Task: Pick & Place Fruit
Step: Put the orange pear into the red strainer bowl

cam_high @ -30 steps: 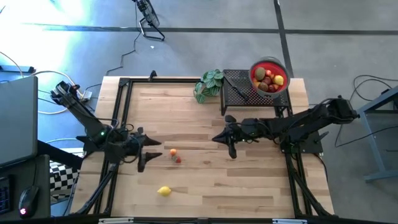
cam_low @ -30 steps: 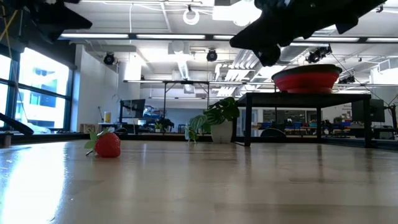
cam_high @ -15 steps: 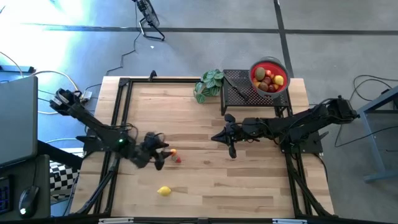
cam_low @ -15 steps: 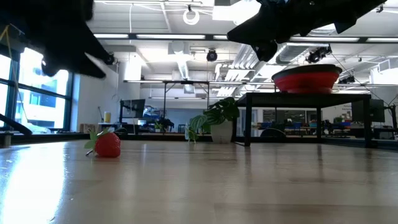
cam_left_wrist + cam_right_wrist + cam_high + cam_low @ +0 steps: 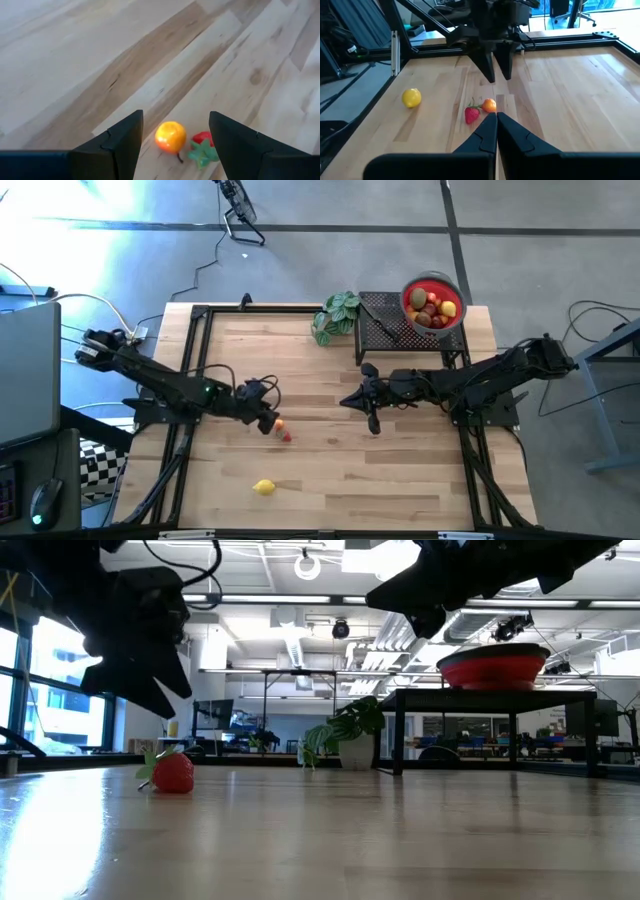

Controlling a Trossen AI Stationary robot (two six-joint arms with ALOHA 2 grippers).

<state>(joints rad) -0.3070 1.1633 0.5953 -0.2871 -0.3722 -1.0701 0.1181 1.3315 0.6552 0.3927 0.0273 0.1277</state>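
An orange fruit [image 5: 278, 423] and a red strawberry [image 5: 286, 436] lie side by side on the wooden table, left of centre; both also show in the left wrist view, the orange [image 5: 170, 136] beside the strawberry [image 5: 202, 147]. A yellow lemon [image 5: 264, 487] lies nearer the front edge. My left gripper [image 5: 267, 418] hangs open, slanting down just above the orange, touching nothing. My right gripper [image 5: 372, 418] hovers shut over the table's middle, empty. The red bowl [image 5: 432, 302] at the far right holds several fruits.
A black mesh stand [image 5: 395, 325] carries the red bowl at the far right. A green leafy plant [image 5: 336, 315] stands beside it at the far edge. A black frame [image 5: 195, 360] rims the table. Bare wood stretches between the two grippers.
My left gripper has swung from the table's left side toward the orange and the strawberry, sinking and rolling as it went; it now hangs over them, still open. The fruits have stayed in place.
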